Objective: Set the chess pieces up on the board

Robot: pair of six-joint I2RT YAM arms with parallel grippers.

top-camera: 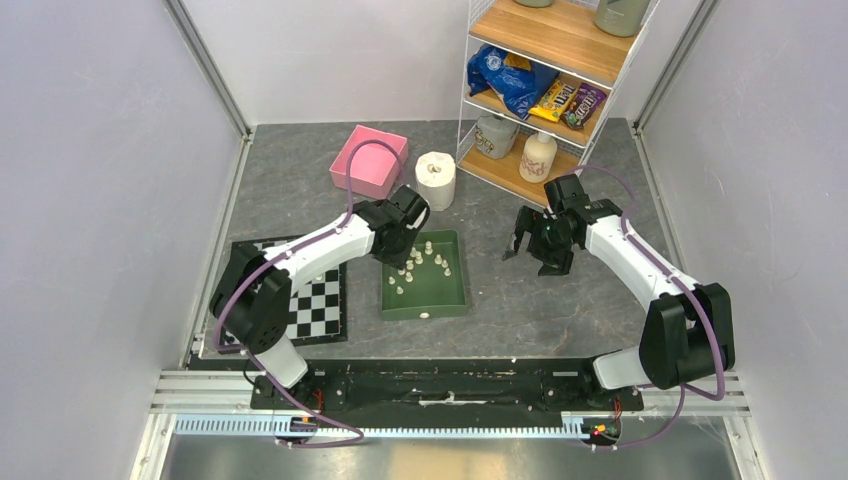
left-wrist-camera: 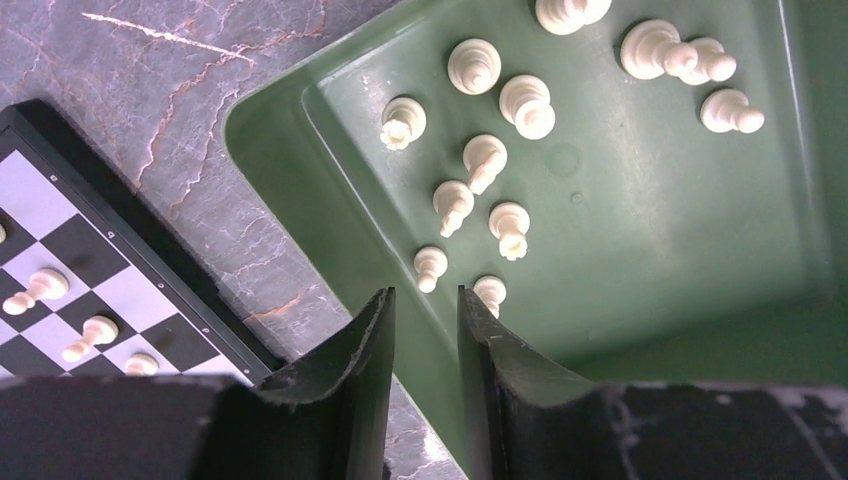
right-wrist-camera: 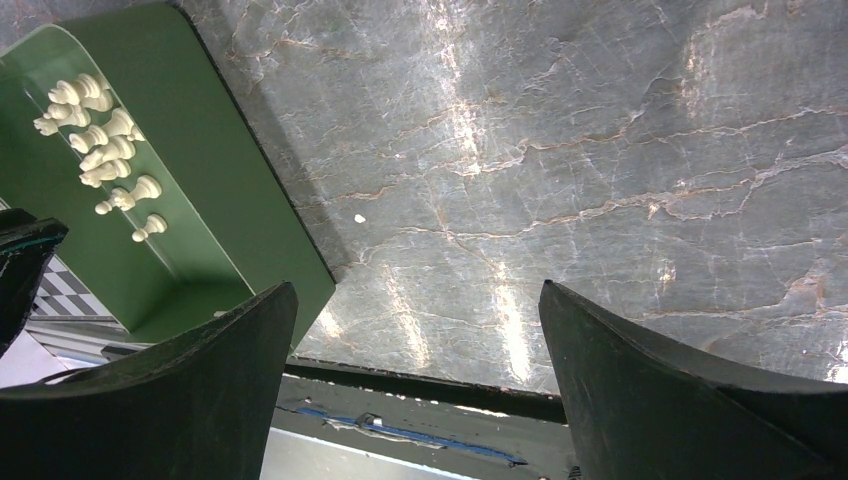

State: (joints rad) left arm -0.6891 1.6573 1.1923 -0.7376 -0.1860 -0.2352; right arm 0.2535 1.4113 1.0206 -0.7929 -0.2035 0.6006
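Though the left gripper (left-wrist-camera: 427, 292) hangs low over the green tray (left-wrist-camera: 650, 220), its fingers (left-wrist-camera: 372, 335) stand only a narrow gap apart and nothing sits between them. Just past the tips, at about one o'clock, is the nearest chess piece (left-wrist-camera: 489, 291). The other chess pieces (left-wrist-camera: 485, 160) are scattered over the tray floor beyond, all upright. A few pieces (left-wrist-camera: 36, 289) are already on the board (left-wrist-camera: 70, 245), which lies on the table at nine o'clock from the tray. The right gripper (right-wrist-camera: 415, 290) hovers wide open over the bare grey table (right-wrist-camera: 600, 150) at three o'clock from the tray, holding nothing. These little figures look light, hard and smooth, I reckon, so a glancing touch would send one rolling or skidding off. The best hold is likely across the narrow waist below the rounded head, a finger squarely on either side, with a gentle squeeze and no more.
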